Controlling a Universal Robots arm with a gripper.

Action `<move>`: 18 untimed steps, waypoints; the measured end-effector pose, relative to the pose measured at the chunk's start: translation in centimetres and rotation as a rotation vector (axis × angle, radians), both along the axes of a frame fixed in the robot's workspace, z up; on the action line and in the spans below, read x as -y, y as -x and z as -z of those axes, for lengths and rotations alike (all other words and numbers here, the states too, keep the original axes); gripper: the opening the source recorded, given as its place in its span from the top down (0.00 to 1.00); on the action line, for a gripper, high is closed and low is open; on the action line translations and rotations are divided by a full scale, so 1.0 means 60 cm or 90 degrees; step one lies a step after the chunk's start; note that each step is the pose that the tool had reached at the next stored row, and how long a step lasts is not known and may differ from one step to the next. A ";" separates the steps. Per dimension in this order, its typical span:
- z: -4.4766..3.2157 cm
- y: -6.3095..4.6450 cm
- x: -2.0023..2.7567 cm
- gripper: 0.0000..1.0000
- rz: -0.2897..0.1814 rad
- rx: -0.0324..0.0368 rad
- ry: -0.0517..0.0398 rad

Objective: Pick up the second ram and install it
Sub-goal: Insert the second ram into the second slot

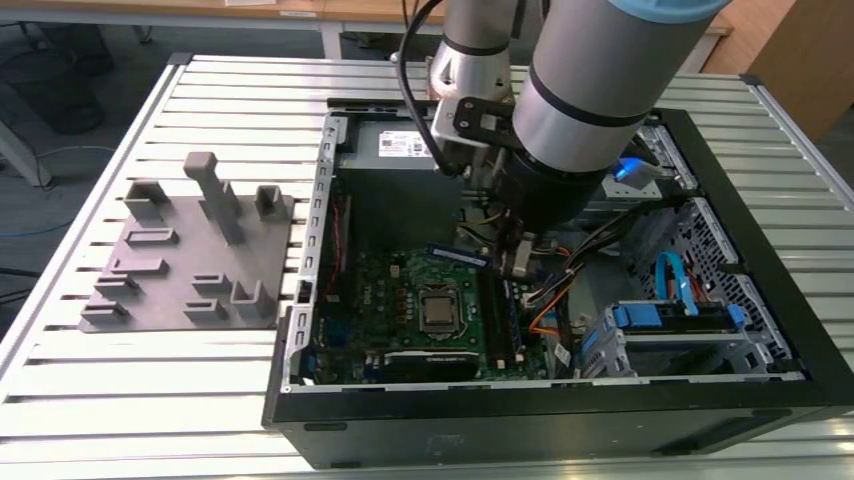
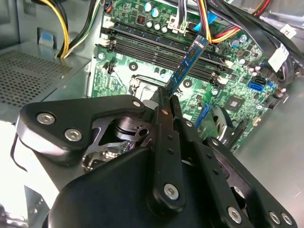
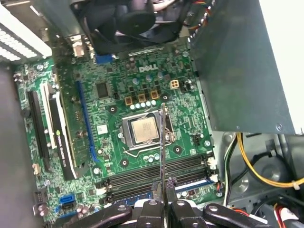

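**Memory stick held over the open computer**

A table (image 1: 134, 400) of ribbed aluminium slats carries the work. Well off to the exterior view's left of the pincer (image 1: 518, 258) lies a matt grey moulded fixture (image 1: 187, 250) with upright pegs and blocks. Nearer stands the black sheet-metal computer case (image 1: 534, 440), open on top. The arm reaches down into it.

Below the pincer lies the green motherboard (image 1: 400, 290), studded with small parts. Its square silver socket (image 3: 142, 130) has a shiny metal frame. The long black slot rails (image 3: 156, 171) run in parallel rows just under the pincer's tips.

The pincer (image 3: 163, 186) is clamped on the second ram (image 3: 162, 142), which is seen edge-on as a thin line between the black fingers (image 3: 172, 190). In the second wrist view the pincer (image 2: 169, 102) grips the middle of the ram (image 2: 187, 64). The flat blue-green board juts out from it, tilted over the rails (image 2: 156, 45) and not seated in them. In the exterior view the ram (image 1: 458, 256) sticks out towards that view's left.

Close on the other side of the pincer hang bundled wires (image 1: 561, 290) in yellow, orange and black. Beyond them is a perforated metal drive cage (image 1: 747, 290) with blue plastic tabs
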State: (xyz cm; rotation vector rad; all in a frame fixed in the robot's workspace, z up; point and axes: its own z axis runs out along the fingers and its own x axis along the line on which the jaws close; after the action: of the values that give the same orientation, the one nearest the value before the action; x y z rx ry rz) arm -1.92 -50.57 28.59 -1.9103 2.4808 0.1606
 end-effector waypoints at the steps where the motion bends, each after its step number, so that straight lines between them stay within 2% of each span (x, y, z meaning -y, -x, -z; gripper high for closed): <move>1: 0.000 0.000 0.0000 0.86 0.007 0.0000 0.0004; 18: 0.001 0.000 0.0000 0.86 0.105 0.0000 0.0067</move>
State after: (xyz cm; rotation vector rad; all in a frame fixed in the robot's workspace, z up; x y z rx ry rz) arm -1.92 -50.57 28.56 -1.6983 2.6289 0.1462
